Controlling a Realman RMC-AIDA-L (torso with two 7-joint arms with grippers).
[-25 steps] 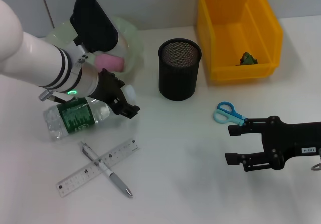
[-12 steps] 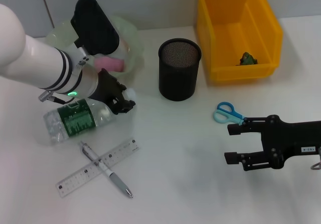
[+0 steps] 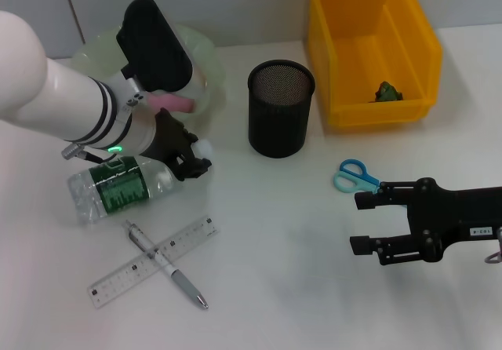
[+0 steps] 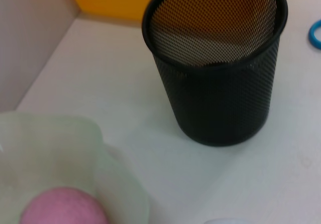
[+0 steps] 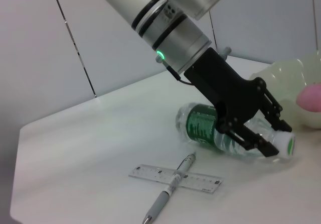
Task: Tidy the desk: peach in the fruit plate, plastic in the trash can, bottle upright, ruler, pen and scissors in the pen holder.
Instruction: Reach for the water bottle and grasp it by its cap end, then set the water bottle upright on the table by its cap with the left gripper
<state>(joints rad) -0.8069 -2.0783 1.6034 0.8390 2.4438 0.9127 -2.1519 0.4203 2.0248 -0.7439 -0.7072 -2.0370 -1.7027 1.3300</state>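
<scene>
Bottle (image 3: pixel 118 187): a clear plastic water bottle with a green label is lying on its side on the white surface (image 3: pixel 274 287), its white cap pointing toward the mesh holder.
Left gripper (image 3: pixel 192 160): it is being held at the bottle's neck, with the fingers (image 5: pixel 261 142) closed on the neck just behind the cap; a firm clamp cannot be confirmed.
Peach (image 3: pixel 165 101): a pink peach is sitting in the pale green fruit plate (image 3: pixel 205 60), partly hidden behind the left arm.
Pen holder (image 3: pixel 281 108): a black mesh cup is standing upright between the fruit plate and the bin.
Trash can (image 3: pixel 369 48): a yellow bin is standing at the far right of the surface, with a small green piece of plastic (image 3: pixel 387 92) lying inside.
Ruler (image 3: pixel 153 260): a clear ruler is lying flat just in front of the bottle.
Pen (image 3: pixel 167 265): it is lying crossed over the ruler.
Scissors (image 3: pixel 357 177): a blue-handled pair is lying flat near the right gripper.
Right gripper (image 3: pixel 359 223): it is hovering low beside the scissors, fingers released and holding nothing.
</scene>
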